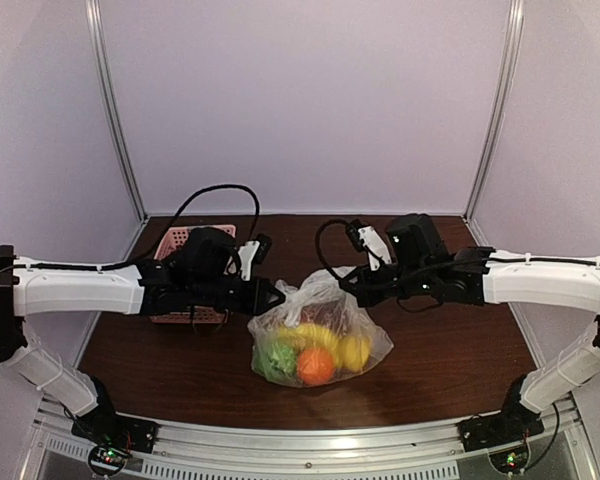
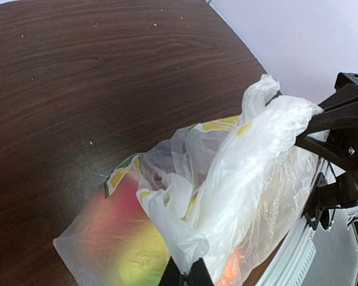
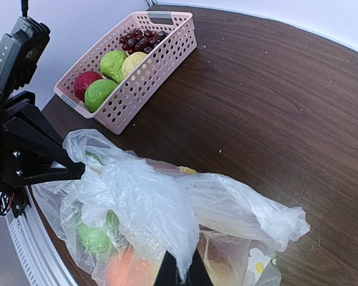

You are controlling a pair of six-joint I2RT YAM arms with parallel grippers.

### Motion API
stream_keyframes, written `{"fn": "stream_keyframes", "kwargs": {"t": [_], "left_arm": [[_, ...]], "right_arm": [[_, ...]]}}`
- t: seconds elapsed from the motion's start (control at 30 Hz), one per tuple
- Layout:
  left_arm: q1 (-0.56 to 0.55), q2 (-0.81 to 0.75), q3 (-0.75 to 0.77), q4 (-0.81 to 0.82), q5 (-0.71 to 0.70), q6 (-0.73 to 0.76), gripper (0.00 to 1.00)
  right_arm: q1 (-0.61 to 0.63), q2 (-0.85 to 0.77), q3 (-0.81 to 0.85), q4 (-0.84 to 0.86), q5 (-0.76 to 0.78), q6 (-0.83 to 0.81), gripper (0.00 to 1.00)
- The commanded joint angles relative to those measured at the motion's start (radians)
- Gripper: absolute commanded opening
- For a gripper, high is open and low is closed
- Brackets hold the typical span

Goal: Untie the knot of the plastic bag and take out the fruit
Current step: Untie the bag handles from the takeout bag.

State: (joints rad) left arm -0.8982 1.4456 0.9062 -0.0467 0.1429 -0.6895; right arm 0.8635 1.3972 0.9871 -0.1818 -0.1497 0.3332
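Observation:
The clear plastic bag (image 1: 320, 335) sits on the table between my two grippers. Inside show an orange (image 1: 315, 366), a long yellow fruit (image 1: 310, 337), a green ball (image 1: 273, 360) and a dark red one (image 1: 327, 313). My left gripper (image 1: 280, 297) is shut on a twisted loop of the bag's film (image 2: 188, 241). My right gripper (image 1: 342, 286) is shut on another flap of film (image 3: 161, 214). The two flaps stand apart; I cannot make out a tight knot. The fruit shows blurred through the film in the left wrist view (image 2: 116, 208) and the right wrist view (image 3: 95, 238).
A pink slotted basket (image 3: 161, 53) stands at the back left, also in the top view (image 1: 170, 243). It holds dark grapes (image 3: 140, 40), light green round fruits (image 3: 113, 59) and a red one (image 3: 86, 80). The metal table rail (image 1: 300, 445) runs along the near edge.

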Motion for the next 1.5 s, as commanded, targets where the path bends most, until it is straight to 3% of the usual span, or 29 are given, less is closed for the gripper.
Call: {"fn": "stream_keyframes", "kwargs": {"t": [0.0, 0.2, 0.33, 0.43, 0.93, 1.47], "left_arm": [[0.021, -0.024, -0.031, 0.004, -0.041, -0.023, 0.00], [0.024, -0.048, 0.021, -0.074, -0.063, 0.040, 0.02], [0.023, -0.069, 0.083, -0.136, -0.068, 0.121, 0.35], [0.022, -0.084, 0.144, -0.177, -0.092, 0.176, 0.44], [-0.043, 0.080, 0.321, -0.157, 0.007, 0.280, 0.45], [-0.060, 0.152, 0.306, -0.219, -0.050, 0.300, 0.45]], "right_arm": [[-0.016, -0.026, -0.019, 0.021, 0.037, 0.037, 0.00], [-0.015, -0.037, -0.015, 0.031, 0.010, 0.042, 0.00], [-0.016, -0.040, -0.018, 0.043, -0.011, 0.045, 0.00], [-0.015, -0.040, -0.016, 0.045, -0.014, 0.047, 0.00], [-0.016, -0.024, 0.001, 0.043, -0.019, 0.052, 0.00], [-0.015, -0.006, 0.012, 0.045, -0.020, 0.052, 0.00]]}}
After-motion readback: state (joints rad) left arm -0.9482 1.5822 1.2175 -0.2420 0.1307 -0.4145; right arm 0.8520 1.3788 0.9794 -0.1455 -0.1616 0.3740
